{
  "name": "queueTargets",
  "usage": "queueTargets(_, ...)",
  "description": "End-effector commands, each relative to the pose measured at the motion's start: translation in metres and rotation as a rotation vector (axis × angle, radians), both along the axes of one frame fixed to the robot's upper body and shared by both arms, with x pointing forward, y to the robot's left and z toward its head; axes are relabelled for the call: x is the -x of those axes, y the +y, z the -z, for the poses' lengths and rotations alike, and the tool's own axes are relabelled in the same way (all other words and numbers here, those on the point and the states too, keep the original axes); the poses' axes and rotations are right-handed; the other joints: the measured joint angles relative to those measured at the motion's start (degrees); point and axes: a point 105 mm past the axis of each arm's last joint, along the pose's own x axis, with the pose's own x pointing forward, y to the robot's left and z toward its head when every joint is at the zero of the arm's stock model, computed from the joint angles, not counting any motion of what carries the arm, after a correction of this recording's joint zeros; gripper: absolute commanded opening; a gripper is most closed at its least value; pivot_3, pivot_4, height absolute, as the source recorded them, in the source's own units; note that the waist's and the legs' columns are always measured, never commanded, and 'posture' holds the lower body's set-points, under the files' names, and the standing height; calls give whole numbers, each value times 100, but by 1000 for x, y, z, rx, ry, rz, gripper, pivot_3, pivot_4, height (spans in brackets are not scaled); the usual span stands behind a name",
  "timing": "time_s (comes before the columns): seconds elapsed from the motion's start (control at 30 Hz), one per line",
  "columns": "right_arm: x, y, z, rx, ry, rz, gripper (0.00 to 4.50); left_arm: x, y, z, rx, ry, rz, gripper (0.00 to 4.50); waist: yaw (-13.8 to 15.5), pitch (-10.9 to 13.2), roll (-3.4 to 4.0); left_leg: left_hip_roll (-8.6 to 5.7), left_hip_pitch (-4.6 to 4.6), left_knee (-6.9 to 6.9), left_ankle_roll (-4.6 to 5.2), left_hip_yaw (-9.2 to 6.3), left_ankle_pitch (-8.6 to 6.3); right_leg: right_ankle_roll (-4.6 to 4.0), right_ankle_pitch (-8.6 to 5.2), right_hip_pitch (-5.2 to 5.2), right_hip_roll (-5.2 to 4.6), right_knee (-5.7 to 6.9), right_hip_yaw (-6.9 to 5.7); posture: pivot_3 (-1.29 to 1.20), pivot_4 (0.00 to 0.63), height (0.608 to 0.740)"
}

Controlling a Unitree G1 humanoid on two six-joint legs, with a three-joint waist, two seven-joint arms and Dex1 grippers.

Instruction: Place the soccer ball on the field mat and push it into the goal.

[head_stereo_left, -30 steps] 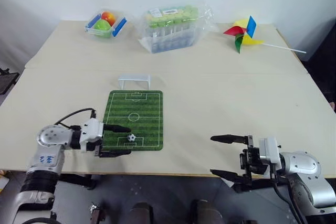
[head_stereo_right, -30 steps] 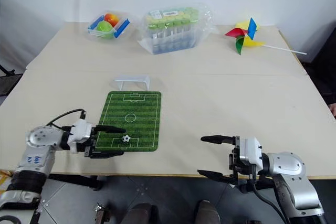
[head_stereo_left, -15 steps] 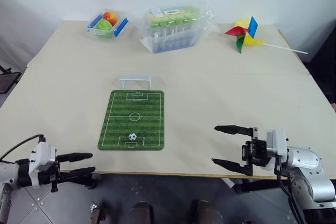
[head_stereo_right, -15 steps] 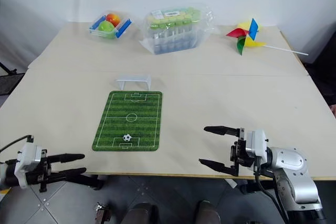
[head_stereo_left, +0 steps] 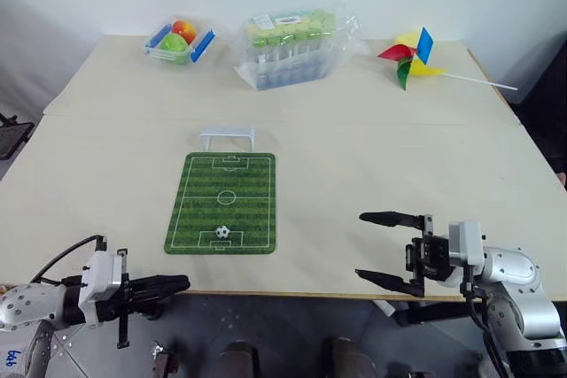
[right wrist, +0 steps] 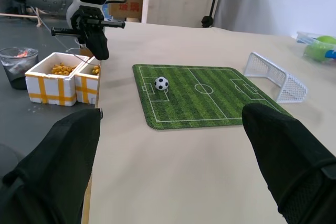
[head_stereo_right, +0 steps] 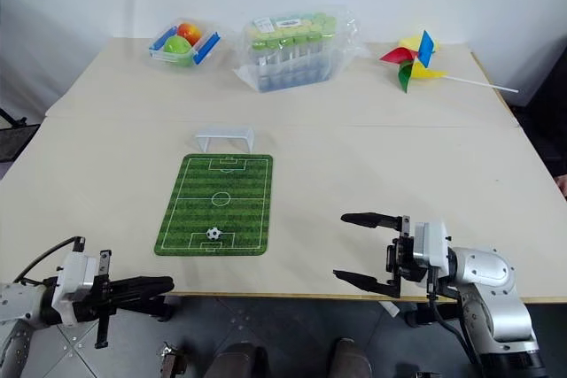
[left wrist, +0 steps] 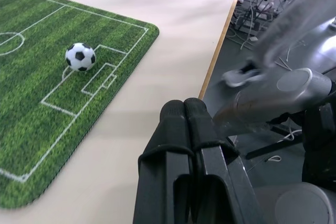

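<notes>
The tiny black-and-white soccer ball (head_stereo_left: 222, 231) rests on the green striped field mat (head_stereo_left: 227, 185), inside the printed box at the mat's near end. The white goal (head_stereo_left: 227, 137) stands on the table just beyond the mat's far end. My left gripper (head_stereo_left: 180, 284) is shut and empty, at the table's front edge, left of the mat and apart from the ball; its closed fingers (left wrist: 184, 129) show in the left wrist view, with the soccer ball (left wrist: 80, 56) ahead. My right gripper (head_stereo_left: 376, 245) is open and empty at the front edge, right of the mat.
At the table's far side stand a clear tub (head_stereo_left: 180, 42) with red and green balls, a clear box of tubes (head_stereo_left: 292, 46) and a pinwheel (head_stereo_left: 409, 55). White foam boxes (right wrist: 63, 80) sit on the floor beyond the table edge.
My left gripper moved away from the ball on the mat, drew back to the table's front edge and shut. The ball stays on the mat. The right gripper has barely moved.
</notes>
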Motion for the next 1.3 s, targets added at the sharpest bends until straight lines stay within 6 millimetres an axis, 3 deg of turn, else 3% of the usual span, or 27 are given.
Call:
queueTargets(0.03, 1, 1, 4, -13, -9, -5, 4500, -12, -12, 2, 15, -3, 22, 24, 20, 0, 0, -1, 0, 0, 0, 0, 0, 0, 0, 0, 0, 0, 0, 0, 150, 740)
queueTargets(0.3, 7, 2, 13, -31, -2, 30, 4500, -55, -44, 0, 66, -12, 62, 24, 9, 0, 0, -2, 0, 4, -1, 0, 1, 0, 0, 0, 1, 5, 0, 0, 150, 740)
queueTargets(0.4, 8, 2, 13, -39, -6, 51, 4500, -72, -45, 0, 59, -20, 50, 24, -5, -1, 1, -2, 0, 4, -1, 0, 1, 1, 1, 0, 1, 6, 0, 0, 150, 740)
queueTargets(0.57, 5, 2, 11, -66, -20, 114, 4500, -120, -42, -1, 22, -99, -68, 24, 8, -1, 0, -2, 4, 8, -2, 4, 2, 1, 1, 1, 2, 9, 0, 0, 150, 740)
queueTargets(0.67, -7, 1, 1, -143, -56, 233, 4500, -166, -45, -29, 96, -218, -221, 24, 49, -1, -6, -5, -3, 14, 0, 3, 3, 5, 3, 2, 2, 7, 0, 0, 150, 740)
queueTargets(0.77, -15, 1, -6, -207, -64, 314, 4500, -181, -47, -51, 152, -296, -254, 24, 23, -2, -10, -6, -10, 25, 0, 1, 3, 9, 7, 1, 2, 6, -1, 0, 150, 740)
queueTargets(0.83, -18, 3, -11, -249, -57, 344, 4500, -181, -44, -63, 200, -315, -236, 24, -38, -2, -10, -6, -7, 15, 2, 5, 2, 10, 8, 0, 1, 0, 0, 0, 150, 740)
queueTargets(0.93, -22, 3, -14, -281, -66, 382, 4500, -169, -29, -62, 190, -322, -229, 24, -153, -3, -9, -5, 2, -6, 1, 14, 2, 8, 6, -5, 1, -5, 0, 0, 150, 740)
queueTargets(1.17, -30, 0, -13, -266, -91, 407, 4500, -106, 35, -39, 147, -249, -377, 24, -292, -2, -9, 4, -6, -9, 2, 29, 1, 7, 6, -25, 1, -2, -1, 0, 150, 740)
queueTargets(1.3, -32, -3, -14, -264, -102, 417, 4500, -82, 55, -33, 126, -221, -506, 24, -210, -2, -8, 7, -2, -4, 2, 29, -1, 3, 9, -23, 0, 7, 5, 0, 150, 740)
